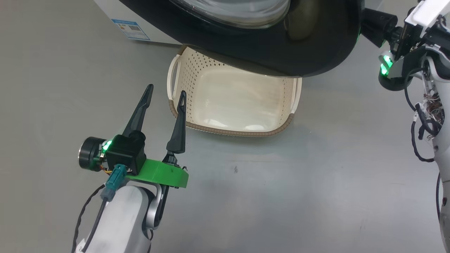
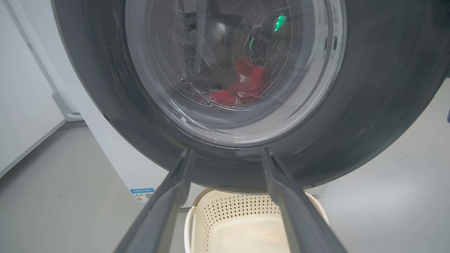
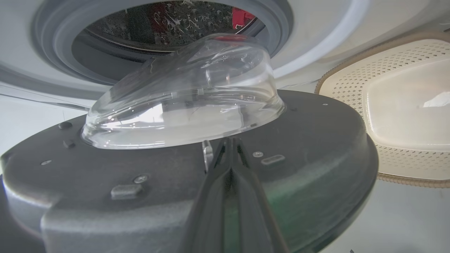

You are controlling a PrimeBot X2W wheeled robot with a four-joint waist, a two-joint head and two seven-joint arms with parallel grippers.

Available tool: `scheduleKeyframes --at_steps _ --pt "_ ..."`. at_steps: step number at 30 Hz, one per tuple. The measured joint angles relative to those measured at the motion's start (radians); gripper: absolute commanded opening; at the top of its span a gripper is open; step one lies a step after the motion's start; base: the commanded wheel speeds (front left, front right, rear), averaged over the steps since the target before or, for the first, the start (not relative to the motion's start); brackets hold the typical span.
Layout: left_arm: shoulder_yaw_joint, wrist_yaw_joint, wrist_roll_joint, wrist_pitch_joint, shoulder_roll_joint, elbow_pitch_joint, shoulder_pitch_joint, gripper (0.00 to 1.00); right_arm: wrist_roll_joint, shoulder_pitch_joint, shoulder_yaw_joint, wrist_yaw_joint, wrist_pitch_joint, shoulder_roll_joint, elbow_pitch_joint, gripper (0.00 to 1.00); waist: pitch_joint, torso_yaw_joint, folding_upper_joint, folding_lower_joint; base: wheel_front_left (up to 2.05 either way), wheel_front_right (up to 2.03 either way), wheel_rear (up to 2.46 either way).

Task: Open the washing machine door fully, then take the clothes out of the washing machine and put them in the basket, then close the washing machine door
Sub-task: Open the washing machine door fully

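The washing machine door (image 1: 316,52) stands partly swung out over the basket (image 1: 239,131), its black rim crossing the top of the head view. My left gripper (image 1: 167,89) is open and holds nothing, with its fingers pointing at the basket's left handle. In the left wrist view this gripper (image 2: 225,151) faces the door's outer side (image 2: 369,105), and red clothes (image 2: 246,88) show through the glass. My right gripper (image 3: 230,140) is shut, its tips against the door's inner face (image 3: 316,140) just below the glass bowl (image 3: 182,95). Red clothes (image 3: 240,15) lie in the drum behind.
The white washing machine (image 1: 105,7) carries a blue label (image 1: 130,30) near its lower corner. My right arm's wrist (image 1: 397,35) reaches in behind the door's right edge. Grey floor surrounds the basket (image 3: 351,91). A white wall (image 2: 21,88) stands left of the machine.
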Motion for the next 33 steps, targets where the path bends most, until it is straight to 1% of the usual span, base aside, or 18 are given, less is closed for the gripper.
scheduleKeyframes --at_steps 4,8,11,17,23,33 --pt "-0.003 0.000 0.000 0.000 0.000 0.012 0.012 1.00 0.009 0.039 0.005 0.008 0.007 0.015 -0.004 0.00 -0.024 -0.004 0.0000 0.0000 0.00 0.00 0.00" --pt "-0.007 0.000 0.000 0.000 0.000 0.019 0.022 1.00 0.019 0.080 0.008 0.009 0.013 0.030 -0.008 0.00 -0.049 -0.006 0.0000 0.0000 0.00 0.00 0.00" --pt "-0.007 0.000 0.000 0.000 0.000 0.025 0.031 1.00 0.027 0.112 0.014 0.018 0.021 0.041 -0.013 0.00 -0.067 -0.006 0.0000 0.0000 0.00 0.00 0.00" --pt "-0.009 0.000 -0.001 0.000 0.000 0.037 0.050 1.00 0.037 0.174 0.030 0.019 0.032 0.069 -0.026 0.00 -0.100 -0.002 0.0000 0.0000 0.00 0.00 0.00" --pt "-0.015 0.000 -0.008 0.000 0.000 0.053 0.070 1.00 0.045 0.236 0.051 0.029 0.044 0.098 -0.041 0.00 -0.132 0.008 0.0000 0.0000 0.00 0.00 0.00" --pt "-0.031 0.000 -0.009 0.000 0.001 0.078 0.096 1.00 0.069 0.340 0.083 0.029 0.054 0.132 -0.067 0.00 -0.189 0.040 0.0000 0.0000 0.00 0.00 0.00"
